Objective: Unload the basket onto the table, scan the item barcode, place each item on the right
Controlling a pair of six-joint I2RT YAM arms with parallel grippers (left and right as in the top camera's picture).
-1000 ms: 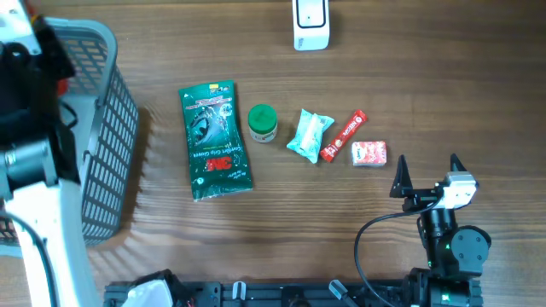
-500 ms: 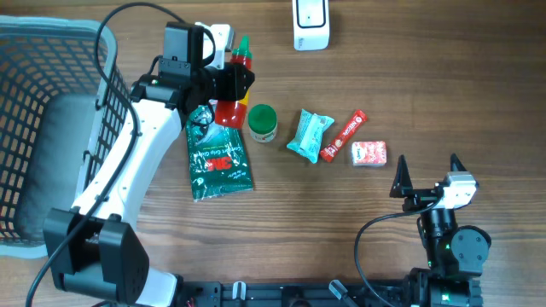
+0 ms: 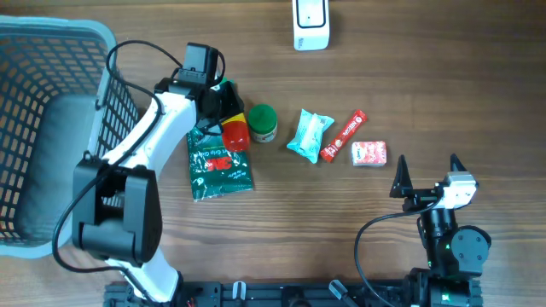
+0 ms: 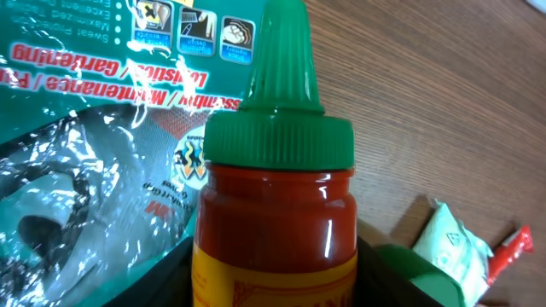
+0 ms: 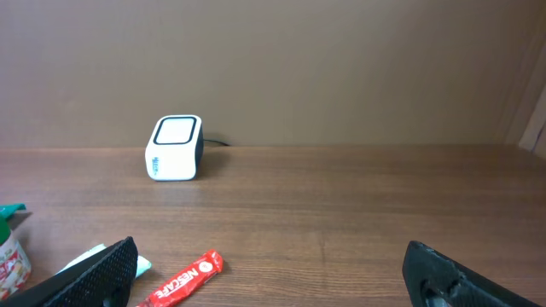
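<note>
Left hand (image 3: 224, 114) pinches a red plastic sauce bottle with a green nozzle cap (image 4: 275, 213) over the green glove packet (image 3: 219, 167). Right hand (image 3: 426, 171), spread wide, sits well apart from that packet.

Six items (image 3: 235, 134) (image 3: 218, 170) (image 3: 263, 122) (image 3: 309, 135) (image 3: 344, 136) (image 3: 368, 153), one scanner (image 3: 310, 23), one basket (image 3: 121, 109)

A grey basket (image 3: 51, 30) is seen at left; a glove packet (image 3: 220, 166), green-lidded jar (image 3: 263, 122), teal pouch (image 3: 310, 136), red sachet (image 3: 343, 136) and small box (image 3: 368, 153) are laid in a row.

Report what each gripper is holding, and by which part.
The left gripper holds the sauce bottle by its red body, below the green cap. The right gripper is open and holds nothing.
</note>
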